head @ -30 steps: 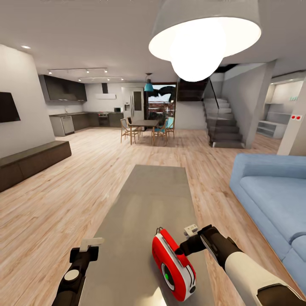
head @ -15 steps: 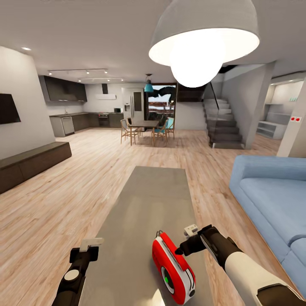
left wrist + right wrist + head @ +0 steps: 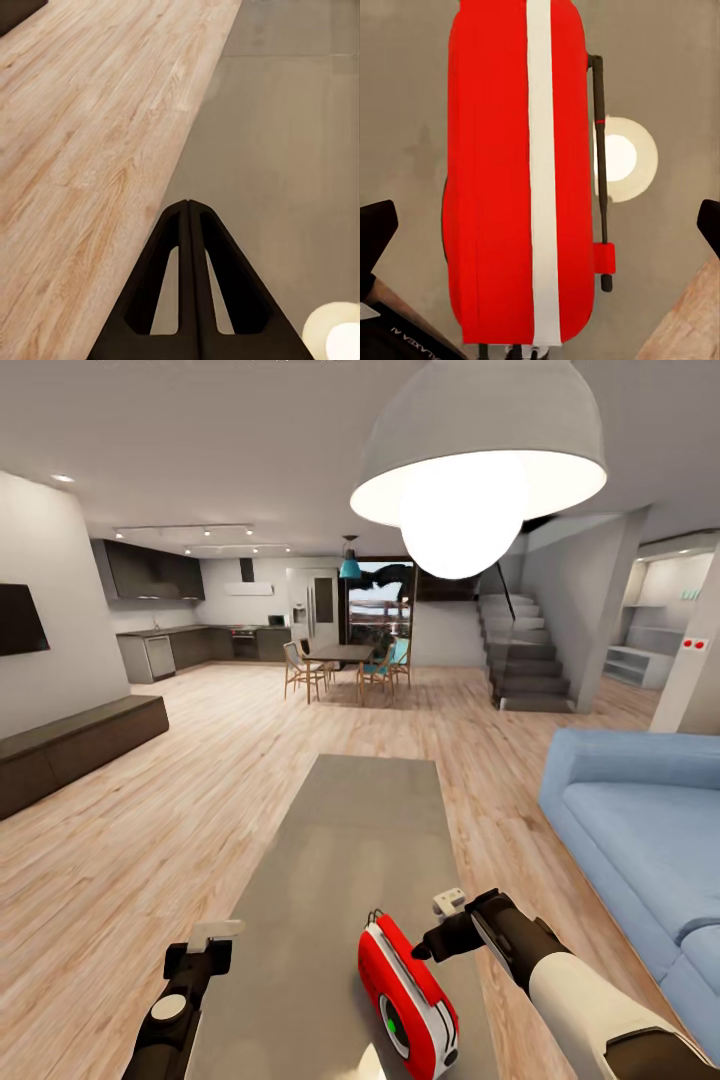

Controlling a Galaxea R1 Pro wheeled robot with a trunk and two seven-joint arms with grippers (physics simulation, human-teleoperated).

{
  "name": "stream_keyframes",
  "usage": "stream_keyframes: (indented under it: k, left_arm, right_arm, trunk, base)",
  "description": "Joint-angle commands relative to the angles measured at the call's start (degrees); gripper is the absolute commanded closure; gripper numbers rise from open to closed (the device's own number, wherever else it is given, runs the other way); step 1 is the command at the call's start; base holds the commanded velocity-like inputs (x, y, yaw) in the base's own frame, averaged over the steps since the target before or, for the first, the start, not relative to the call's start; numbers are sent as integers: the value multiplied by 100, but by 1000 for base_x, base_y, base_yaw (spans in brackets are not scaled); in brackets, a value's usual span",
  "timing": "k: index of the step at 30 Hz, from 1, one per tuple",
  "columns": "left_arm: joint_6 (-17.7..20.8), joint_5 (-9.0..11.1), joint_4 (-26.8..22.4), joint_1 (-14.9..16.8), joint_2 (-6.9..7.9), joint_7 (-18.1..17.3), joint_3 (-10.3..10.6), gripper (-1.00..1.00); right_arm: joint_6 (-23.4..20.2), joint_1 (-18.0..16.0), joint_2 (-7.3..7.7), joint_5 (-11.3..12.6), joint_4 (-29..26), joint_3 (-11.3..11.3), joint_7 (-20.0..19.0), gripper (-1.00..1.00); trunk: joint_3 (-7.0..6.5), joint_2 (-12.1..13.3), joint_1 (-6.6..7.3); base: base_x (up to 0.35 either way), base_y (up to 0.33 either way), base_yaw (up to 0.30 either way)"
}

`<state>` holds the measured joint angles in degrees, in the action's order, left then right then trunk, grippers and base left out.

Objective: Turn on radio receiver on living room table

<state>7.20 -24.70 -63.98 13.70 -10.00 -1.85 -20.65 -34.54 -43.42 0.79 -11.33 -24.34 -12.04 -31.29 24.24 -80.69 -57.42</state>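
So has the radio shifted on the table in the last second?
No: the radio receiver sits lower in the head view, but the table far edge and the sofa dropped too, so the camera moved.

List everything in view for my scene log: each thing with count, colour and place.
radio receiver: 1, red with white band, near end of table
table: 1, grey, centre
sofa: 1, blue, right
pendant lamp: 1, white, overhead
low bench: 1, dark, left wall
dining table: 1, dark, far back, chairs around it
staircase: 1, grey, back right
left gripper: 1, black, shut, over the table's edge
right gripper: 1, black, open, beside the radio
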Motion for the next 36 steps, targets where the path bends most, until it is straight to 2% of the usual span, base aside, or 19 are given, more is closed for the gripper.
stream_keyframes:
  k: [1,30,36]
  left_arm:
    - [0,0,0,0,0,0,0,100]
    - [-26,-21,0,1,0,0,-18,100]
    - [-26,-11,0,1,0,-29,-18,100]
  right_arm:
    - [0,0,0,-1,2,0,0,-100]
    - [44,0,0,-27,-1,0,9,-100]
    - [44,0,0,-35,-1,0,9,-100]
  trunk:
    - [-18,42,23]
    - [-539,1205,660]
    - [-647,1445,791]
  base:
    - [0,0,0]
    - [0,0,0]
    - [-119,78,0]
